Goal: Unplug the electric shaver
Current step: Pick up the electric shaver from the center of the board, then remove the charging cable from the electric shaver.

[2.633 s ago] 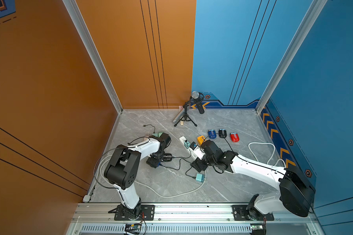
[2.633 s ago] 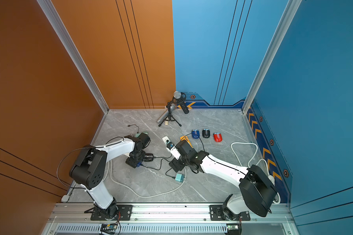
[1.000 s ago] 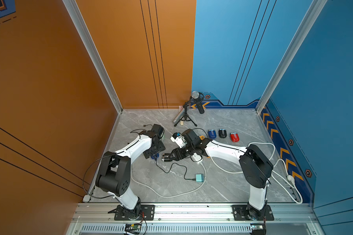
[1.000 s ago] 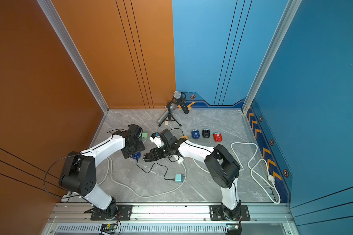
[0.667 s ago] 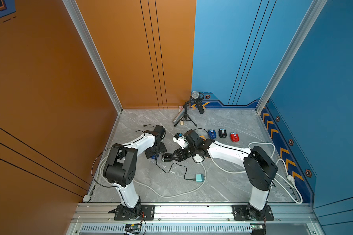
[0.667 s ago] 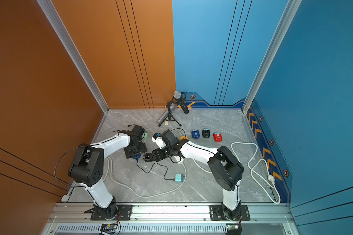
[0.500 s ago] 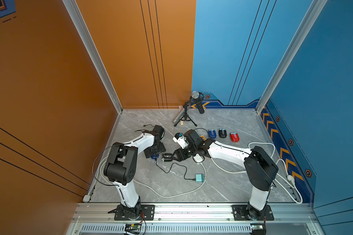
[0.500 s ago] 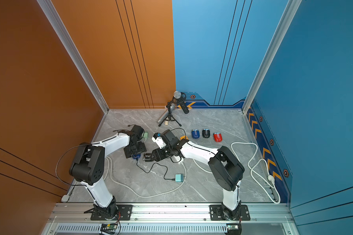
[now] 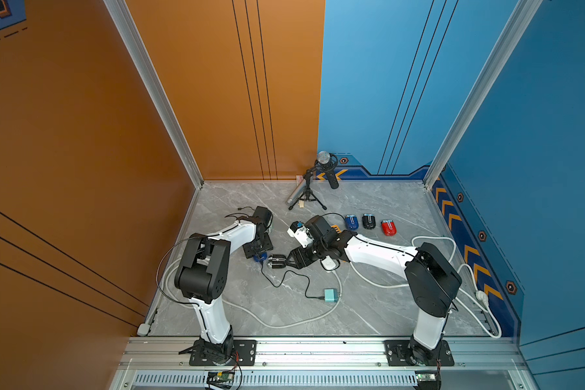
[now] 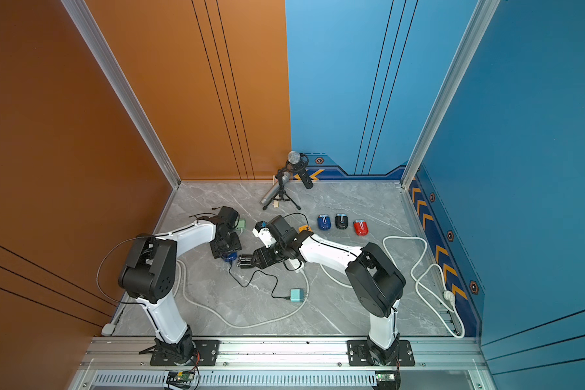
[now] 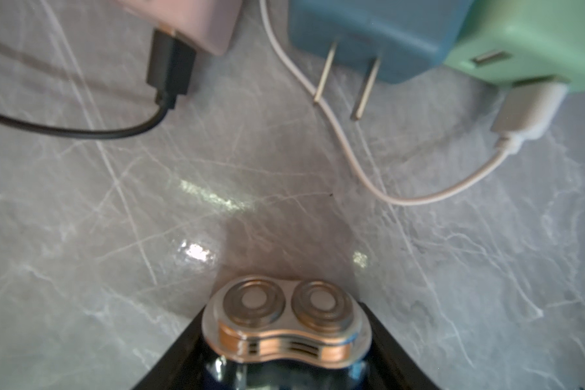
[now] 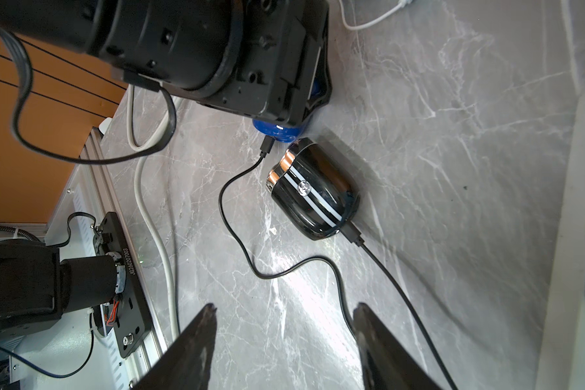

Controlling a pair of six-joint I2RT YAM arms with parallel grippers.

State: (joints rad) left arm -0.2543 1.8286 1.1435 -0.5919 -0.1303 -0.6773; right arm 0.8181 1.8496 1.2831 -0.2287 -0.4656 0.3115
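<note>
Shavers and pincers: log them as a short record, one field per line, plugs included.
blue shaver: between the left pincer's fingers
left pincer: closed on blue shaver, a finger against each side
black shaver: lying on its side, ungripped
cable plug: seated in black shaver's rear end
right pincer: open, empty, pointed at black shaver
second plug: at blue shaver's base; inserted or not, unclear
teal charger: lies apart from both shavers
</note>
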